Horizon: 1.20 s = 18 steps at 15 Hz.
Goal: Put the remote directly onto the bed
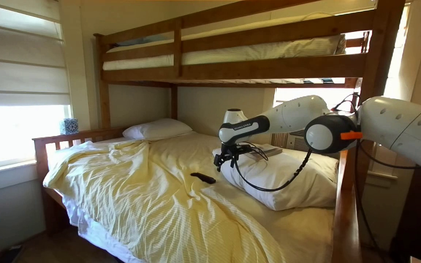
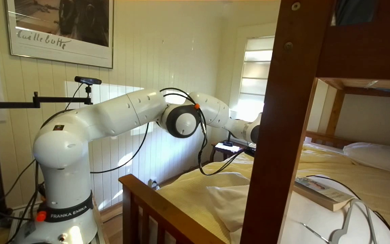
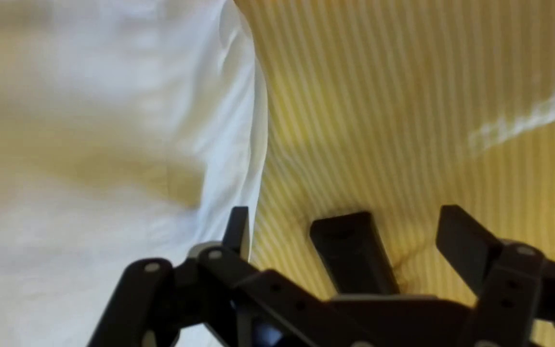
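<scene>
Tool (image 3: 344, 219) gapes above the bed (image 1: 181, 151), where the black remote (image 1: 205, 178) lies.

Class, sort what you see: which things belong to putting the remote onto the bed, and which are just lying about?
For the job:
- remote
- lower bed
- robot's fingers, spread apart

Just lying about:
- thick book
- blue patterned box
</scene>
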Each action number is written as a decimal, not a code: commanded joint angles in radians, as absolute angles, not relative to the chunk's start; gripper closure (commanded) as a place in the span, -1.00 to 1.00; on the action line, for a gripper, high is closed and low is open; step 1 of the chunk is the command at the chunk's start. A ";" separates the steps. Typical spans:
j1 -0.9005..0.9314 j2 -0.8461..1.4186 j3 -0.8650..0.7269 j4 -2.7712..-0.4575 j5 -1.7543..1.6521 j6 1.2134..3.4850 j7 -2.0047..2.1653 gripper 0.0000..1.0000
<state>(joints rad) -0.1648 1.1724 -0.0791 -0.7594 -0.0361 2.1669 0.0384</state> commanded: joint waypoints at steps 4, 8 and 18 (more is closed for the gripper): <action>-0.156 1.216 -0.114 -0.729 -0.083 2.366 -0.001 -1.00; -0.140 1.292 -0.159 -0.685 -0.135 2.547 -0.008 -1.00; -0.142 1.326 -0.093 -0.697 -0.109 2.581 -0.124 -1.00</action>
<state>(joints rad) -0.1419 1.3262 -0.0927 -0.6968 -0.1094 2.5806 -0.1236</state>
